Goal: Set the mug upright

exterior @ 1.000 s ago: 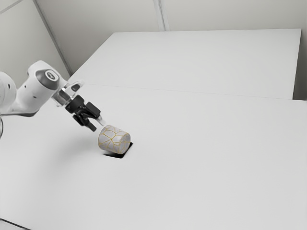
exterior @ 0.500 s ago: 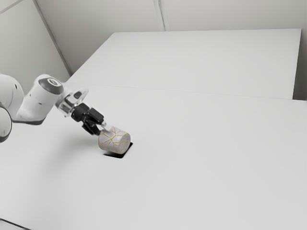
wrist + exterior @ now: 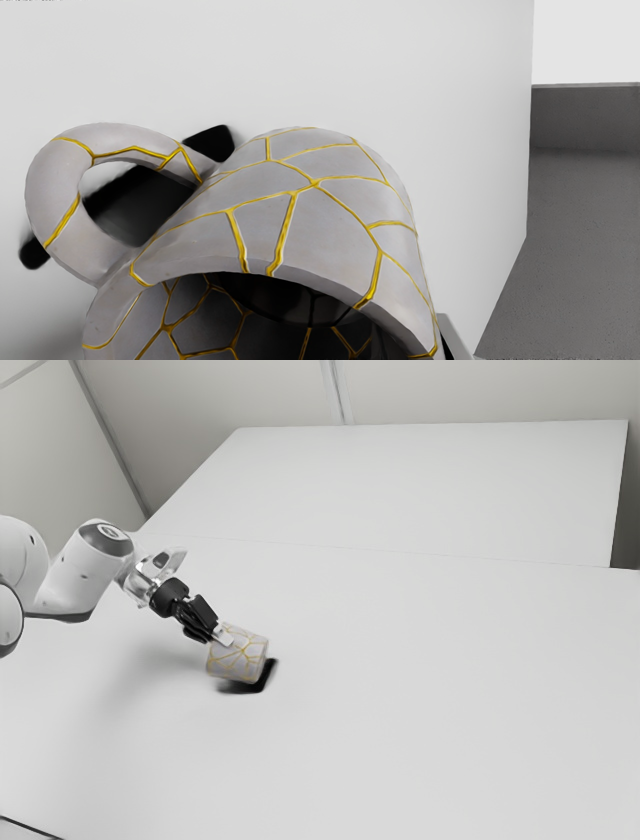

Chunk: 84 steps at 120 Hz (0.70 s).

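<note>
The mug (image 3: pixel 240 656), pale grey with gold crack lines, lies tilted on its side at the exterior view's left of centre. At its rim nearest the arm, my gripper (image 3: pixel 222 636) has its fingers closed together over the wall. Seen from the wrist, the mug (image 3: pixel 320 215) has its dark opening facing my hand, and its handle sticks out to one side. There my gripper (image 3: pixel 417 345) is shut on the rim wall, with one finger outside it and the other, mostly hidden in the dark, inside.
A black shadow (image 3: pixel 262 678) lies beneath and beside the mug on the white table (image 3: pixel 420 700). Behind stands another white surface (image 3: pixel 430 490). A grey wall and floor area (image 3: pixel 575 250) lies past the table's edge in the wrist view.
My hand has moved down to the mug and the fingers have closed on its rim. The mug has shifted and tilted slightly, and its shadow has changed shape.
</note>
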Each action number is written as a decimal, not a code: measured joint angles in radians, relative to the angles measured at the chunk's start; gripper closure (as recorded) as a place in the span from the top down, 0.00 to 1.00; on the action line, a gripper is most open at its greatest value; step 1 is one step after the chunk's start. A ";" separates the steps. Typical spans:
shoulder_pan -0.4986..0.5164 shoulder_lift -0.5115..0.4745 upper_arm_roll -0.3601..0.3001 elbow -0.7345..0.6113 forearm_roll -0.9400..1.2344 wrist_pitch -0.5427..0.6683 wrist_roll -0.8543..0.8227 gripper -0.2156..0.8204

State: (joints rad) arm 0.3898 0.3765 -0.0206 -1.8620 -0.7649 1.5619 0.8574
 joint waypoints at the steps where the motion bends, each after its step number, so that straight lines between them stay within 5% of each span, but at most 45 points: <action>1: 0.000 0.000 0.000 0.000 0.000 -0.001 0.001 0.11; 51: -0.013 -0.069 -0.018 -0.007 0.035 0.008 0.011 0.04; 84: -0.037 -0.207 -0.114 -0.076 0.257 0.170 -0.004 0.03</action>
State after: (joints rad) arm 0.3526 0.1694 -0.1341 -1.9378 -0.5075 1.7318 0.8533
